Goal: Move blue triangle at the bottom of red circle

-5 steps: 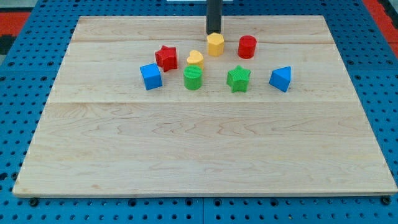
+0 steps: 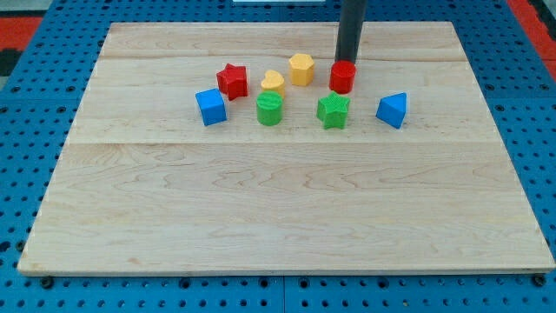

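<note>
**A:** Where is your rod sitting in the camera view?

**B:** My tip point(image 2: 348, 61) is resting right at the top edge of the red circle point(image 2: 343, 76), seemingly touching it. You have no jaws here to open or close, only the bare rod.

**A:** And the blue triangle point(image 2: 392, 109)?

**B:** It is lying below and to the view's right of my tip, apart from the red circle. The green star point(image 2: 333, 109) is sitting just below my tip, past the red circle.

**A:** What is lying to the view's left of it?

**B:** The yellow hexagon point(image 2: 301, 69) is nearest, then the yellow heart point(image 2: 273, 83), green cylinder point(image 2: 269, 109), red star point(image 2: 232, 80) and blue cube point(image 2: 210, 106), all on the wooden board point(image 2: 278, 217).
</note>
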